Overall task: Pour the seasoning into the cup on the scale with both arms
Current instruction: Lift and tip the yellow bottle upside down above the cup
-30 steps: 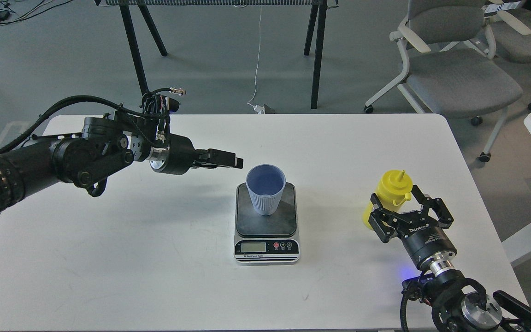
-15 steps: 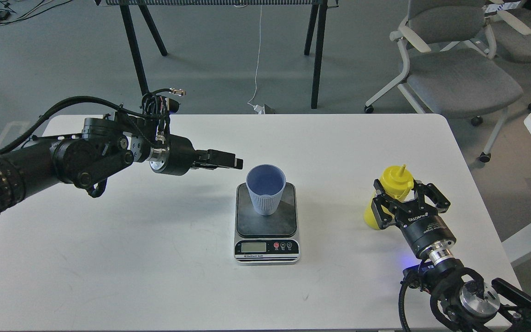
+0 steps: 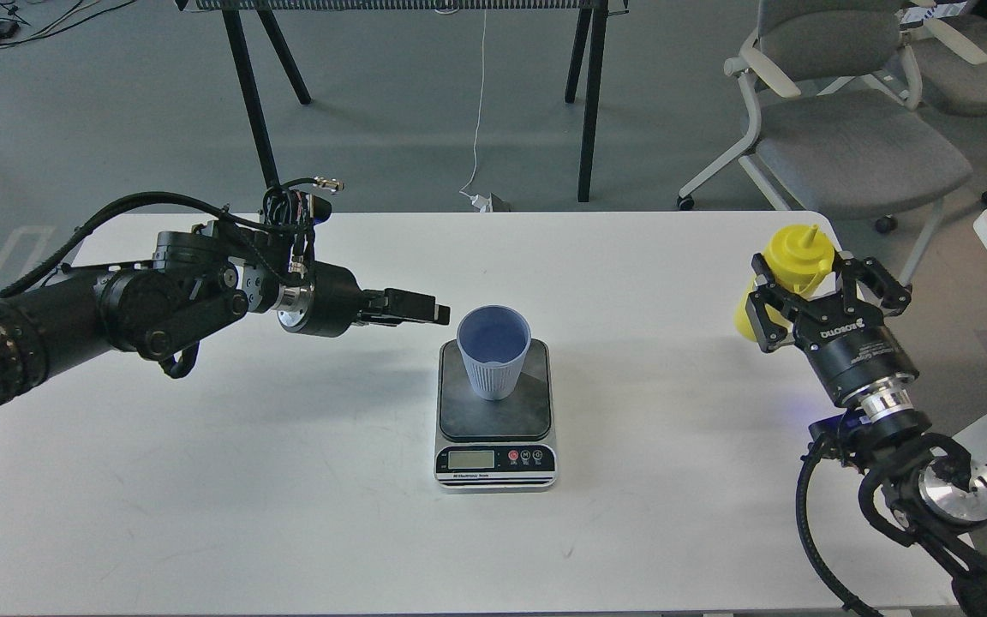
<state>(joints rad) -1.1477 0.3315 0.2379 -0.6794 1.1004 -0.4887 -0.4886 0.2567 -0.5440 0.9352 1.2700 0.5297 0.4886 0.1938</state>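
- Bottle point(image 3: 789, 257): yellow squeeze bottle of seasoning, held in the air at the right end of the table point(image 3: 288, 480). Long axis close to upright, pointed nozzle uppermost and leaning slightly to the right.
- Right gripper point(image 3: 802, 296): fingers closed around the bottle's body just under the shoulder, one finger on each side; the bottle's lower part shows to the left of the near finger.
- Cup point(image 3: 493, 351): light blue, ribbed, standing upright with its mouth open to the view. It sits on the rear half of the scale's platform. Nothing visible inside.
- Scale point(image 3: 496, 424): flat, dark platform, display and buttons facing the viewer, placed at the table's centre.
- Left gripper point(image 3: 425, 307): seen side-on, pointing right toward the cup, its tip just beside the cup's rim on the left and not touching. Whether the fingers are spread or pressed together cannot be told from this angle.
- Governing relation: the cup lies well apart from the bottle, to its left and nearer the viewer. The nozzle points up and away from the cup.
- Judgement: the right arm must carry the bottle leftward over the cup, then tip the long axis so the nozzle points down into the mouth.
- Judgement: the left arm is the nearer to the cup and is best placed to steady it.
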